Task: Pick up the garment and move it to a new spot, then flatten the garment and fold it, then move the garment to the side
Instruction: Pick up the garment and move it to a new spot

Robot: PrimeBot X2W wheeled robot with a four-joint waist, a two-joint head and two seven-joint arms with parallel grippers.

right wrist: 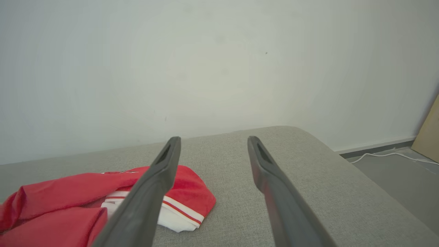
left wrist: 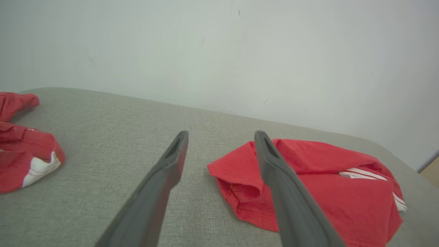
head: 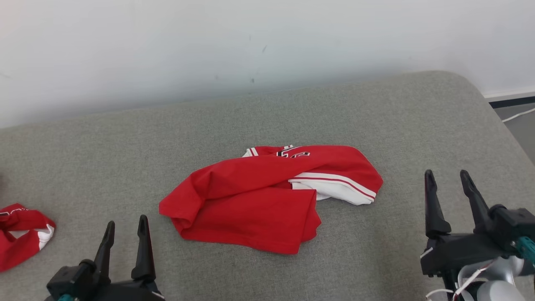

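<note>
Nothing in hand at this point. The left gripper (head: 126,220) sat low at the near edge, its 2 fingers spread wide and empty, just near-left of the garment (head: 250,209). The right gripper (head: 446,172) was the same, fingers wide apart and holding nothing, well apart from the cloth on its left.

The garment was a red tee w/ white striped trim. It lay crumpled mid-way across the grey cushion (head: 376,117), 1 half flopped over the other, w/ the white-trimmed sleeve poking out on the right. By my read, the pick-up hadn't begun.

What could go wrong:
- The cloth was doubled over, so a pinch on the near-left corner could catch 2 layers, or only the top 1. The tee would then come up bunched, not hanging open, and flattening would get harder.
- A shallow pinch might slip off thin fabric.
- The woven cover looked grippy, so dragging rather than lifting prob. would roll the hem under.

Around it:
- A 2nd red garment (head: 21,234) lay at the far left, well apart but on the left arm's side. A wide sweep that way could snag it.
- The wall (head: 209,42) closed off the back.
- At right the cushion rounded off toward the floor (head: 520,125), where a white cable (head: 518,113) ran, so there was less room to set down there.
- Nothing sat between either gripper and the tee.
</note>
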